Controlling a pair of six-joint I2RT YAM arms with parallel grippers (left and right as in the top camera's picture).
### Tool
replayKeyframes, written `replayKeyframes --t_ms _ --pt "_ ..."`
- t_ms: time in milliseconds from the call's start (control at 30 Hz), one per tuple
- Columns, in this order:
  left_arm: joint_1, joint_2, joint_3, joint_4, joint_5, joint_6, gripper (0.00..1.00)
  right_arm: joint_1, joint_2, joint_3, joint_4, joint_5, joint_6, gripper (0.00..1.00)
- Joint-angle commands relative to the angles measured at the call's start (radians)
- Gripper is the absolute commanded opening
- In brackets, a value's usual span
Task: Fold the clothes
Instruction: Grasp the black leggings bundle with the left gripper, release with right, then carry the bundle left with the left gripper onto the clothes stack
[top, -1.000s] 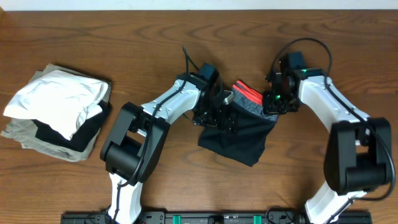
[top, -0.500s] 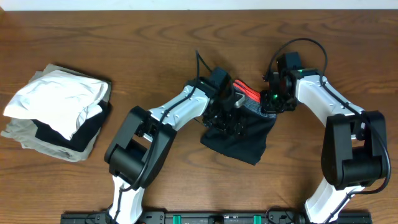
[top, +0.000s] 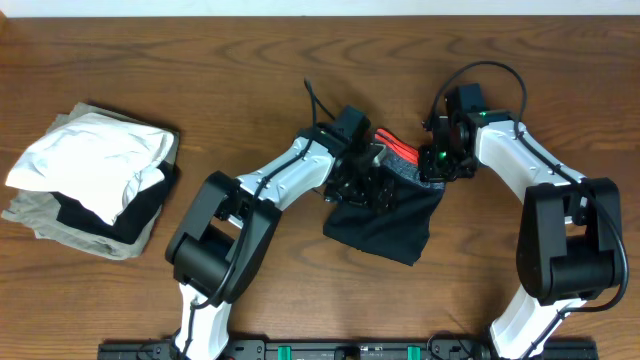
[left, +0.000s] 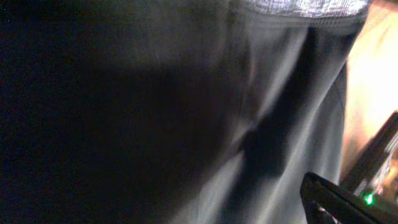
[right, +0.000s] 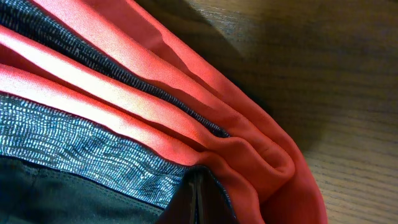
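Note:
Dark shorts (top: 385, 228) with a grey waistband and red lining (top: 398, 150) lie bunched at the table's middle. My left gripper (top: 362, 188) sits on their left upper part. Dark cloth (left: 186, 112) fills the left wrist view and hides the fingers, but they are open. My right gripper (top: 437, 168) is at the waistband's right end. In the right wrist view its fingers (right: 195, 202) are shut on the grey waistband (right: 74, 149), beside the red folds (right: 205, 118).
A pile of folded clothes (top: 90, 180), white on top of black and khaki, sits at the left of the wooden table (top: 200, 60). My right arm's casing with a green light (left: 357, 198) shows at the lower right of the left wrist view.
My left gripper has moved right toward the right gripper, bunching the shorts' upper edge. The right gripper shifted slightly, then held still.

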Motion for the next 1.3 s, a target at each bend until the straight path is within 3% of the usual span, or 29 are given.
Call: replayKeyframes --t_ms 0,200,400,533,600,667,733,933,1033,1267 --pt "0.007 0.04 -0.1 0.1 -0.095 -0.14 0.98 0.008 0.045 -0.008 0.007 0.028 -0.017 0.01" --pt "0.005 0.04 -0.225 0.33 -0.001 -0.192 0.98 0.007 0.044 -0.008 0.008 0.029 -0.018 0.01" --pt "-0.034 0.04 -0.243 0.34 0.0 -0.23 0.96 0.007 0.044 -0.008 0.007 0.029 -0.017 0.01" --pt "-0.069 0.04 -0.243 0.357 -0.002 -0.229 0.68 0.007 0.044 -0.008 0.006 0.029 -0.017 0.01" --pt "-0.069 0.04 -0.243 0.363 -0.002 -0.229 0.5 0.007 0.044 -0.008 0.004 0.029 -0.017 0.01" --pt "-0.061 0.04 -0.243 0.363 -0.002 -0.229 0.21 0.007 0.044 -0.008 0.002 0.029 -0.017 0.01" --pt "-0.051 0.04 -0.243 0.362 -0.002 -0.229 0.06 0.007 0.044 -0.008 0.002 0.029 -0.017 0.01" --pt "-0.019 0.037 -0.243 0.349 -0.003 -0.229 0.06 0.007 0.041 -0.007 0.002 0.031 -0.021 0.01" --pt "-0.004 0.013 -0.24 0.286 -0.076 -0.228 0.06 0.006 0.006 0.004 -0.014 0.05 -0.028 0.01" --pt "0.071 -0.175 -0.211 0.06 -0.298 -0.115 0.06 -0.029 -0.272 0.086 -0.115 0.083 -0.031 0.01"
